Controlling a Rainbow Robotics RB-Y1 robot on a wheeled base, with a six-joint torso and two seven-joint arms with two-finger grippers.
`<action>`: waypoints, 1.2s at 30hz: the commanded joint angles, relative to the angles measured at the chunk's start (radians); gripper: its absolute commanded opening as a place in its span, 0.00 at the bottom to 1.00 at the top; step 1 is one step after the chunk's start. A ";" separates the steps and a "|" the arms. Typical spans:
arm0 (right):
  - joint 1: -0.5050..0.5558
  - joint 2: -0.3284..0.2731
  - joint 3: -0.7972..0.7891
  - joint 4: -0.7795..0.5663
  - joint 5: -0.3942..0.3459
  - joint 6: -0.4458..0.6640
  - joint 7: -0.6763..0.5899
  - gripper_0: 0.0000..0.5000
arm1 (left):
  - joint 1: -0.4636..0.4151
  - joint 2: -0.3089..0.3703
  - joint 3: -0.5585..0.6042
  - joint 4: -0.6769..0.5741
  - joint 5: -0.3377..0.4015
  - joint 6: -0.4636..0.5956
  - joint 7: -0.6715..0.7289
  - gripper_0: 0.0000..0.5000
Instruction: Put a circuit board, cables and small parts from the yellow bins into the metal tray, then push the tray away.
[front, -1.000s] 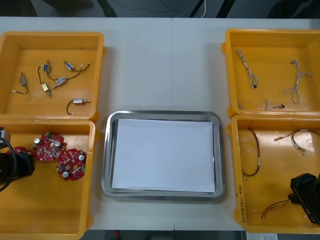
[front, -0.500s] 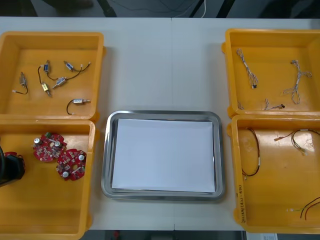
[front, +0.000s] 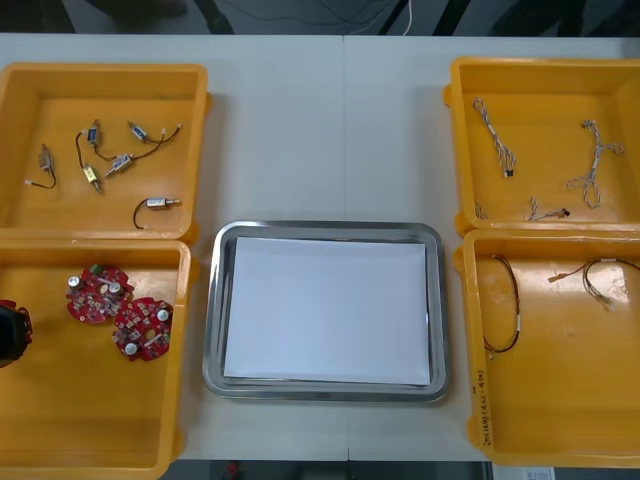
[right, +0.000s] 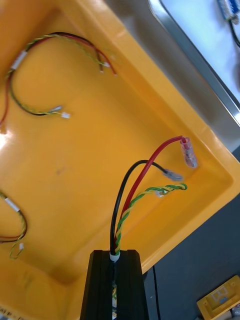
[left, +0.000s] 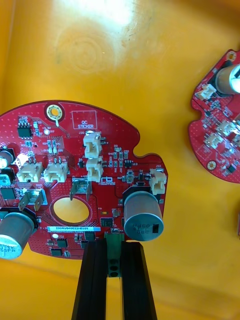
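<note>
My left gripper (left: 113, 246) is shut on the green connector at the edge of a round red circuit board (left: 75, 165), held just over the floor of the left near yellow bin (front: 90, 400). That board (front: 9, 328) peeks in at the front view's left edge. Two more boards (front: 100, 293) (front: 142, 327) lie in that bin. My right gripper (right: 115, 256) is shut on a cable bundle (right: 145, 185) of black, red and twisted yellow-green wires, lifted above the right near bin (right: 75, 165). The metal tray (front: 213, 300), white inside, sits between the bins.
The left far bin (front: 190, 110) holds several small metal parts (front: 110, 165). Blue and white cables (front: 590, 150) lie in the right far bin. Red and yellow cables (front: 505, 310) (front: 600, 275) stay in the right near bin. The tray's rim (right: 200, 55) runs beside that bin.
The left gripper has drawn off to the left with a circuit board. The right gripper has left the front view at the lower right, taking a cable up out of the bin.
</note>
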 joint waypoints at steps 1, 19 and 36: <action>-0.072 -0.064 -0.036 -0.020 -0.064 0.008 0.080 0.00 | -0.059 0.075 0.035 -0.052 0.024 0.062 -0.004 0.00; -0.330 -0.138 0.038 0.108 -0.225 0.008 0.489 0.00 | -0.186 0.241 0.034 -0.124 0.244 0.184 0.019 0.00; -0.672 -0.162 0.332 0.243 -0.256 0.008 0.732 0.00 | -0.409 0.292 -0.172 -0.184 0.316 0.227 0.083 0.00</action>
